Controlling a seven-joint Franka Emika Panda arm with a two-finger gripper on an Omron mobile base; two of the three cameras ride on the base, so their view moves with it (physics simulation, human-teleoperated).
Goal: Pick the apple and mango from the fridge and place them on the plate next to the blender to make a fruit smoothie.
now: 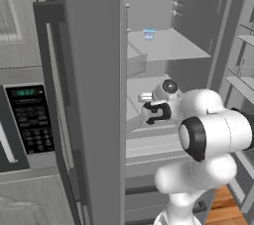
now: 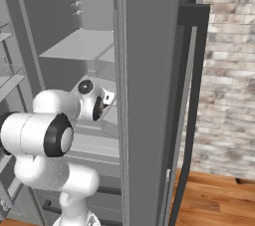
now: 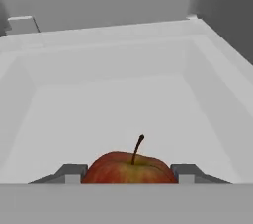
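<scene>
Nearest the hand camera sits the apple (image 3: 129, 168), a glossy red globe with yellow flecks and a thin curved brown stem, resting on the floor of a white drawer (image 3: 123, 104) inside the fridge. The gripper (image 3: 129, 172) brackets it: one grey fingertip (image 3: 74, 172) lies hard against the apple's left flank and the other against its right. That reads as a grasp being set across the fruit's widest part, where rounded skin gives the pads the best hold. Whether the pads are actually pressing cannot be told from here. Behind the apple the drawer is smooth matte plastic, its walls sloping up to a raised back lip.

In the left base view, the white arm (image 1: 213, 135) reaches past the open steel door (image 1: 94, 95) into the fridge (image 1: 163, 45), its wrist bent down toward the drawer level below a flat white shelf (image 1: 168, 45). On that shelf, far above the apple's level, stands a small blue-topped cup (image 1: 149, 33). Left of the door is a black microwave panel (image 1: 29, 120) with rows of keys. The hand itself is turned away, so its fingers are hidden.

In the right base view, the arm's rounded dark-capped joints (image 2: 57, 135) fold into the same compartment, beside the brushed grey door (image 2: 149, 95) and its long dark bar handle (image 2: 191, 110). A brick wall (image 2: 229, 70) and wood floor (image 2: 219, 200) lie beyond the door.
</scene>
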